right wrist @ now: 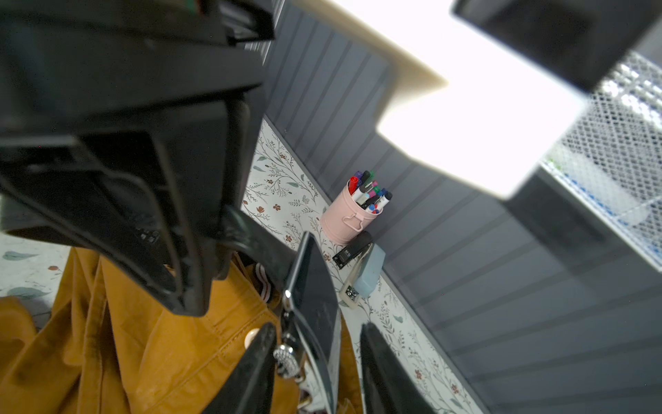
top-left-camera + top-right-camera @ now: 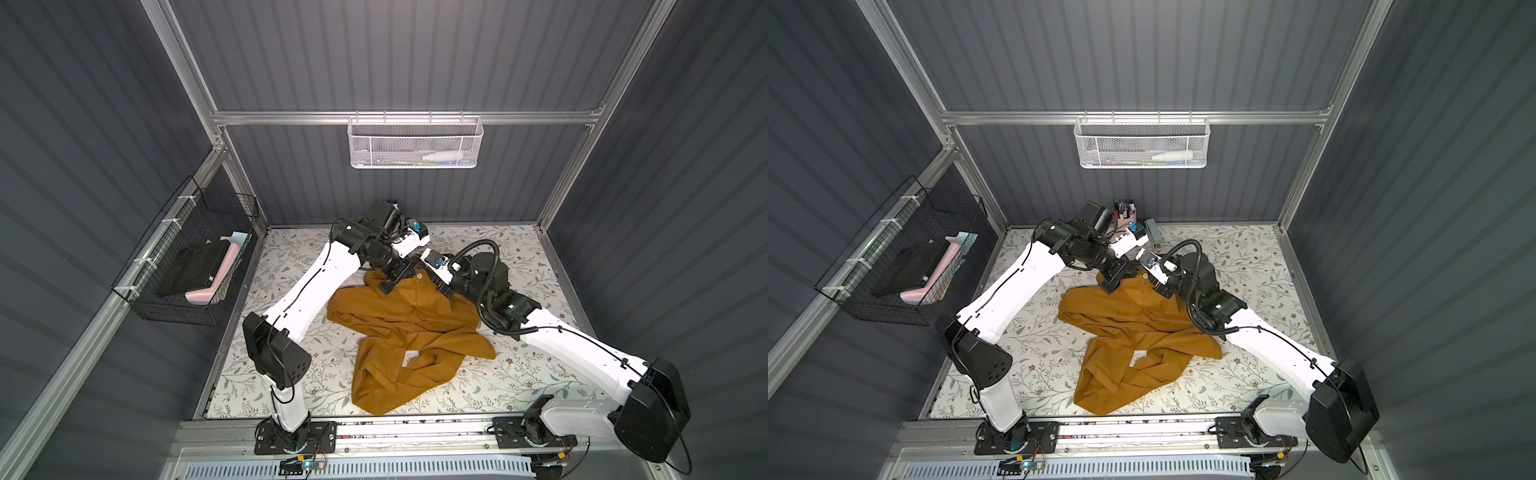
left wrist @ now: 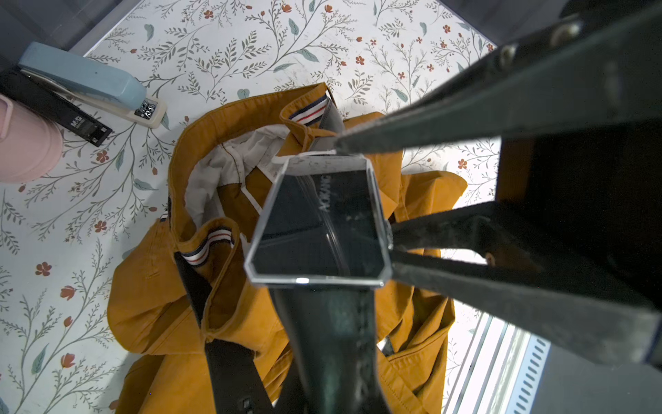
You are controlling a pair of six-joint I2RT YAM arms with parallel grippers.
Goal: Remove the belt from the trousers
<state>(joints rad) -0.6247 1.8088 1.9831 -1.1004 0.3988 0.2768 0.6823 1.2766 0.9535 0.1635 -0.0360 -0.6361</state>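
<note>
on the table point(image 2: 519, 374), in both top views: shows trousers point(image 2: 399, 328) crumpled, both arms bent over the waistband, hiding it. from the left wrist: shows left gripper point(image 3: 392, 243) pinched tight on the buckle point(image 3: 315, 222), held above the trousers, belt point(image 3: 322, 340) hanging from it and threaded under the waistband loops. from the right wrist: shows right gripper point(image 1: 318, 324) parted, straddling the buckle, gripping nothing. judged barely begun: seemingly unbuckled, whole pull-out left.

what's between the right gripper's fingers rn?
The belt buckle, edge-on, stands between the right gripper's open fingers. Clear in the right wrist view.
</note>
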